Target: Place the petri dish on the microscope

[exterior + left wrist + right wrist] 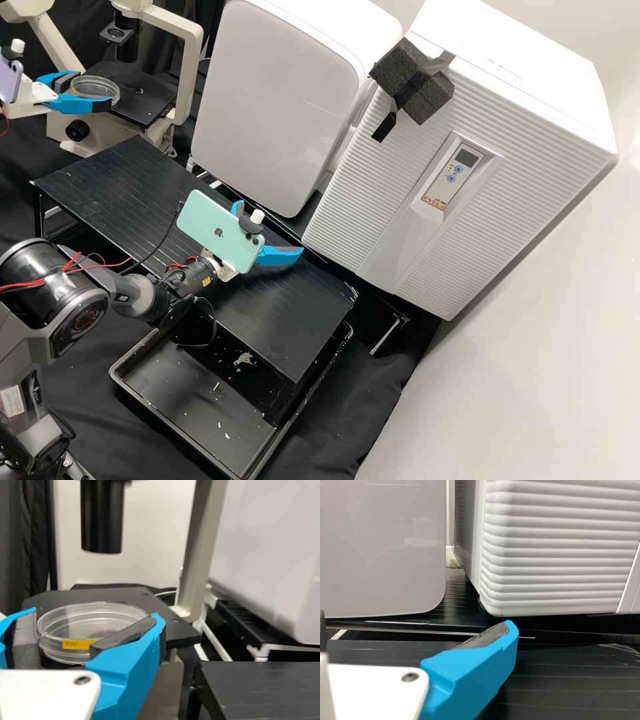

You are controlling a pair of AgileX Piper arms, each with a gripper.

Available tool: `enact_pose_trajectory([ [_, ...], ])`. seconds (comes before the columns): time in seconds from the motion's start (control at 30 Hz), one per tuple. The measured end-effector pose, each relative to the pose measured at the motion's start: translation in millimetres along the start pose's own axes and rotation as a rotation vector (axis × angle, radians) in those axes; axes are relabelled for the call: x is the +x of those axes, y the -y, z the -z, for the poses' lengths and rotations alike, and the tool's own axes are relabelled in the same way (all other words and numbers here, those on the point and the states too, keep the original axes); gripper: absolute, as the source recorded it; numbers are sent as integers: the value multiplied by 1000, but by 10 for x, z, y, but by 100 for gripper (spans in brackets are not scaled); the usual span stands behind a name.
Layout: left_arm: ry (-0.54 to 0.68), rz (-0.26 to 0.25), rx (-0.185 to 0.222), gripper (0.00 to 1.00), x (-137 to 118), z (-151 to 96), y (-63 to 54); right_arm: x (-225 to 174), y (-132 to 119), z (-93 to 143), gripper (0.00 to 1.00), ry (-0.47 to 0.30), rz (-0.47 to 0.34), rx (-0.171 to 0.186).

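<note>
In the high view, my left tool has the petri dish between its two blue fingers, set apart by the dish's width, dark pads against its side. Dish is at the microscope, by the near edge of its black stage; whether it touches the stage I cannot tell. My right tool stands wide open with nothing between its fingers, above the slatted black worktop. Obstacles about the stage: a black tube hanging over it, and the cream upright rising at one edge. Beyond the worktop, a pale cabinet with a rounded door, and beside it a white ribbed cabinet bearing a small control panel; dark foam block taped at its upper edge. A black tray sits low, partly under the worktop, pale flecks on its floor. Mint phone mounted behind my right tool, lilac phone behind the left. Black cloth spreads below. Dish, from the left wrist view: round, shallow, clear and colourless, roughly level; rim catches light in thin bright rings. Yellow label on its side, dark marks on it, one end close to a pad. Dull pinkish patch seen through the dish; whether inside or beyond, cannot tell.
</note>
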Motion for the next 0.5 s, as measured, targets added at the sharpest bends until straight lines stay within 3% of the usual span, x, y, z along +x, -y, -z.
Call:
enact_pose_trajectory([
  [0.5, -25, 9, 80, 0, 511, 9, -98, 0, 0, 0, 100, 0, 0, 0],
])
